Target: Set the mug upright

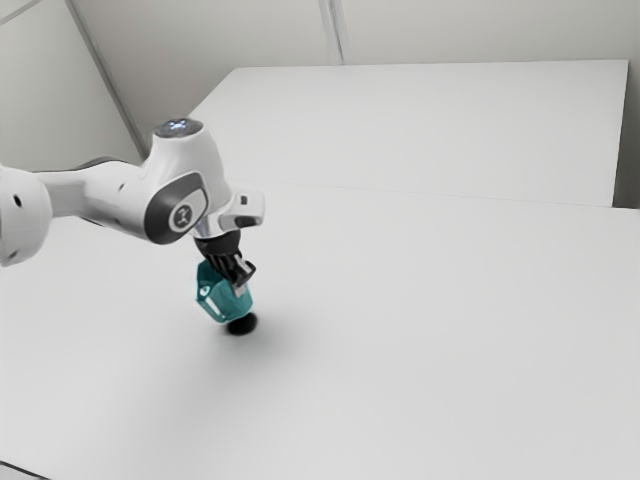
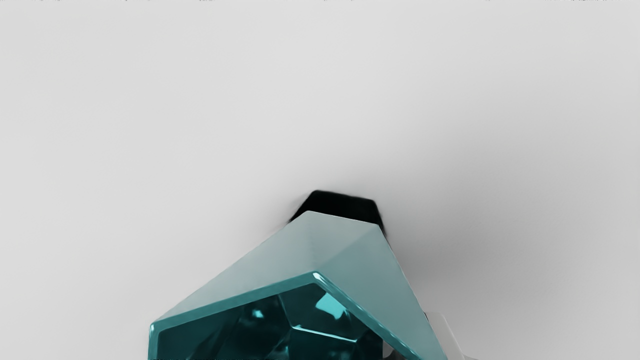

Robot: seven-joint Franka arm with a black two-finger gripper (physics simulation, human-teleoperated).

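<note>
Gripper (image 1: 243, 279), blk., 2-finger: was clamped on mug wall. Mug (image 1: 235, 307), teal, faceted, qty. 1: hung tilted below hand, mouth facing wrist cam. Dark patch (image 1: 242, 325), approx. under mug base: lay on wht. table (image 1: 420, 320). Arm (image 1: 115, 188), wht.: came from ext. view's left.

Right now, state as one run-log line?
gripper: shut on mug wall | mug pose: tilted, not upright | dark patch: by mug's base | table contact: cannot tell

Bright light is flooding the table (image 1: 450, 350), soft shadow (image 2: 465, 240) is spreading beside the mug (image 1: 232, 308), glints (image 2: 332, 306) are flashing inside!
</note>
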